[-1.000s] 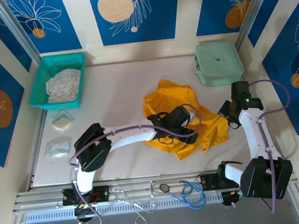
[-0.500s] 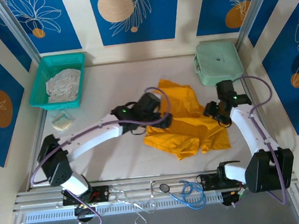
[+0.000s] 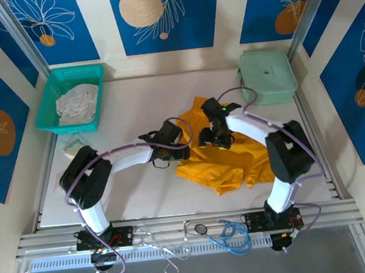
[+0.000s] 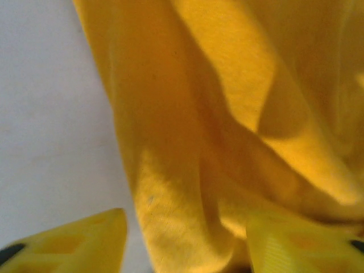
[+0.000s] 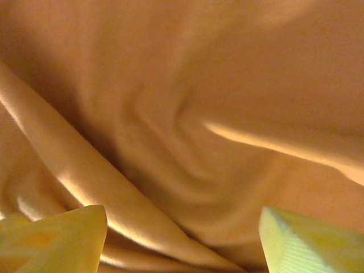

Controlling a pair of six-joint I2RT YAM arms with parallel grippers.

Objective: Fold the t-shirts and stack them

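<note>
top view, t-shirt: your mustard-orange t-shirt lies crumpled and unfolded on the table, right of the middle.
top view, pale garment: the whitish-grey garment sits bunched inside the teal basket in the far left corner, well apart from the orange one.
top view, left gripper: you have it at the shirt's left edge, with the arm reaching in from the left.
top view, right gripper: it sits over the upper middle of the shirt, and its forearm crosses above the cloth.
top view, case: the mint-green case stands in the far right corner, near the shirt but apart from it.
left wrist, jaws: your yellow fingers stand apart. A soft fold of the shirt lies between them, and bare table shows beside the left one. Nothing is clamped.
right wrist, jaws: both fingers are spread wide, low over rumpled orange cloth, and they grasp nothing.
</note>
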